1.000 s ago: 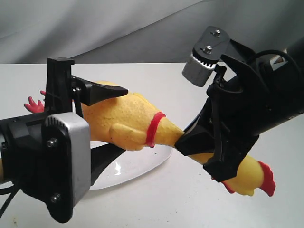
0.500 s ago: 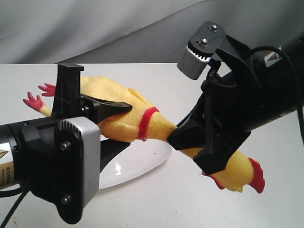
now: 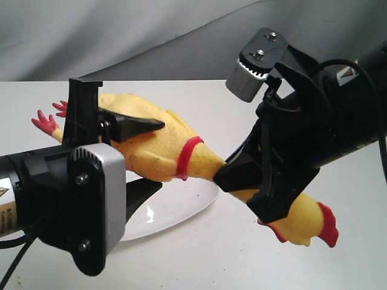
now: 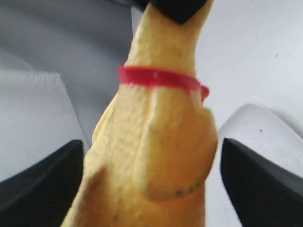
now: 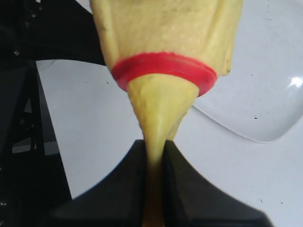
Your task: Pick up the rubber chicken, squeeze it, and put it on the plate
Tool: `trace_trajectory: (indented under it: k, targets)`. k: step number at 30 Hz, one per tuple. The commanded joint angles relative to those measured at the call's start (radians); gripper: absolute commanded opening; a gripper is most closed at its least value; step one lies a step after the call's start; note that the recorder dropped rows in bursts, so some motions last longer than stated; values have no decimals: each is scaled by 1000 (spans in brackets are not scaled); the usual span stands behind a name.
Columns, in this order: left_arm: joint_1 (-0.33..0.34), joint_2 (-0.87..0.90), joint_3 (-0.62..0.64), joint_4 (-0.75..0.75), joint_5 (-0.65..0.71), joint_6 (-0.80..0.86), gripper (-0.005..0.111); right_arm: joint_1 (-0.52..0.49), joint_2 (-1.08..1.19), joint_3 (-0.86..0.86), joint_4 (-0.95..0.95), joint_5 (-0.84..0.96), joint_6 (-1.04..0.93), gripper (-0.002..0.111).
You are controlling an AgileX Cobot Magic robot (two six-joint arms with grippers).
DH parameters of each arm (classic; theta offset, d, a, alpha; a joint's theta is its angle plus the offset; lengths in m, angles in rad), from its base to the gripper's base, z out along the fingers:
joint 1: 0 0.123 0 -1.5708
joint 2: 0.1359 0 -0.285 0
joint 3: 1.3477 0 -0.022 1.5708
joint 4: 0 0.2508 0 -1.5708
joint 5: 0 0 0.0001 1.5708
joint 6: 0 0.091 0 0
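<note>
Currently, rubber chicken (image 3: 154, 148) hangs above plate (image 3: 181, 208). Right gripper (image 3: 227, 178) clamps its neck; left gripper (image 3: 161, 154) sits apart around body.

A robotics laboratory: a plain white bench (image 3: 242, 254) is carrying the work, a grey cloth backdrop (image 3: 151, 36) is hanging in folds beyond its far edge, and the black left arm (image 3: 36, 187) and right arm (image 3: 344, 127) are reaching in from its near-left corner and right edge.

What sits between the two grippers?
A stretch of the chicken with its red collar, spanning left gripper to right gripper; exterior view shows it.
</note>
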Motion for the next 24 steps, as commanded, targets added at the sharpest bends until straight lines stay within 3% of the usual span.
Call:
trace_trajectory:
  k: [1,4,7,11,19,23,24]
  targets:
    - [0,-8,-4,-19,137,-46,86,0,-6,-1,17,-1,-10,0]
    - [0,-8,-4,-19,113,-46,77,0,-6,-1,17,-1,-10,0]
    - [0,-8,-4,-19,41,-46,49,0,-6,-1,17,-1,-10,0]
    - [0,-8,-4,-19,-7,-46,0,0,-6,-1,17,-1,-8,0]
    - [0,-8,-4,-10,3,-38,4,0,-6,-1,17,-1,-8,0]
    - [0,-8,-4,-7,54,-38,23,0,-6,-1,17,-1,-10,0]
    - [0,-8,-4,-15,65,-38,34,0,-6,-1,17,-1,-10,0]
